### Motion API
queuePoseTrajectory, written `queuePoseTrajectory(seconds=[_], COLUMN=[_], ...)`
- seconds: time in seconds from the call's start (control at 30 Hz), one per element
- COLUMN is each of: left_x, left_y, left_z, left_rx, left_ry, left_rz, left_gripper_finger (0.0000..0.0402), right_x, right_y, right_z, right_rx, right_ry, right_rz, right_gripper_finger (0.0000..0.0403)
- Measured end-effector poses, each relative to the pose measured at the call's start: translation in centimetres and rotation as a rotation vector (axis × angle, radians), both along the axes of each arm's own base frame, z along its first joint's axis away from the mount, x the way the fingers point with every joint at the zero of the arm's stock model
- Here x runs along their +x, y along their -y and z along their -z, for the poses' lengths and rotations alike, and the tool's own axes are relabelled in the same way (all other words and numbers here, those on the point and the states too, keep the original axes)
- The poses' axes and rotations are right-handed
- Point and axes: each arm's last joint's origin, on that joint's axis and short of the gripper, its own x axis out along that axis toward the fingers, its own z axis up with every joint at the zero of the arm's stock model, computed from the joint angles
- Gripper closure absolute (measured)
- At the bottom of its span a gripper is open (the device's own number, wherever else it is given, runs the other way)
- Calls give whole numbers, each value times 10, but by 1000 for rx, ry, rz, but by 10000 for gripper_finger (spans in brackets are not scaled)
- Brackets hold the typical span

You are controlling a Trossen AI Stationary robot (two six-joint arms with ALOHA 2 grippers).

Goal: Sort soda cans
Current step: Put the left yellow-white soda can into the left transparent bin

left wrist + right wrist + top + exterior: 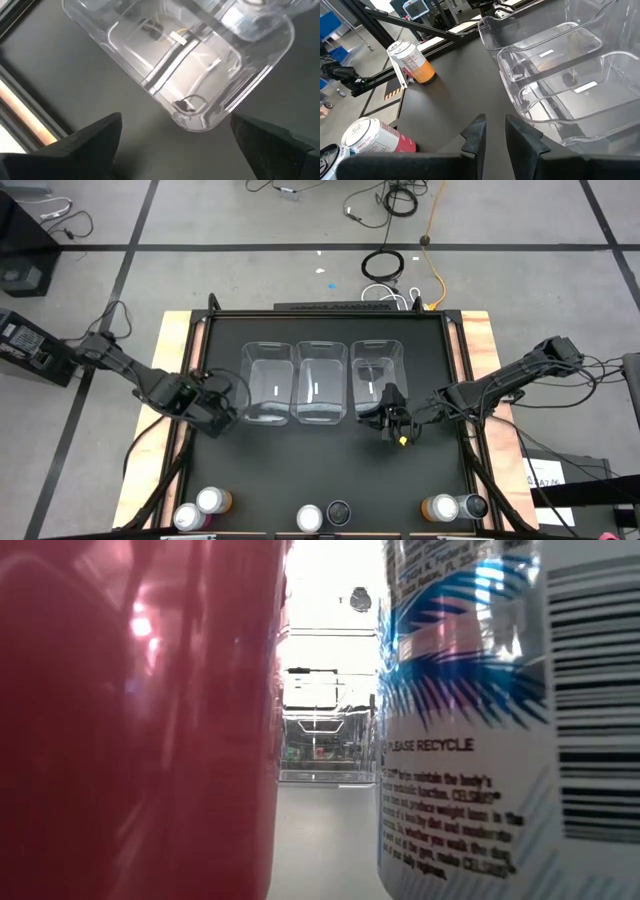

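Observation:
Six soda cans stand upright on their bases along the table's near edge in the high view: a pink can beside an orange one, a pink can beside a dark one, and an orange can beside a dark one. My left gripper hovers open at the left bin's near-left corner. My right gripper hangs by the right bin's near edge, its fingers drawn together to a narrow slit and holding nothing. The right wrist view shows an orange can and a pink can.
Three clear plastic bins sit side by side mid-table: left, middle, right. A raised black frame edges the dark mat. In the low view a pink can and a white-and-blue can fill the foreground.

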Motion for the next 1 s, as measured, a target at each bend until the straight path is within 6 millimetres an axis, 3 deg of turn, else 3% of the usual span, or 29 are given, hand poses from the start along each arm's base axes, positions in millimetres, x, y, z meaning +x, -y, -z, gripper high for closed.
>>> queuePoseTrajectory(seconds=[0.1,0.33,0.53,0.77,1.0], left_x=[7,27,38,32,10], left_y=[5,25,37,58,93], left_z=[6,13,13,19,24], left_rx=[-7,-325,-446,-495,-526], left_ry=[-25,-45,38,39,40], left_rz=[-5,42,-10,-156,-229], left_gripper_finger=[21,21,21,21,21], right_x=[0,0,0,0,-1], right_y=[0,0,0,0,-4], right_z=[0,0,0,0,0], right_rx=[0,-16,-27,-34,-13], right_ry=[0,-1,-1,-3,-9], right_rz=[0,-10,-15,-27,-83], right_gripper_finger=[337,337,337,337,337])
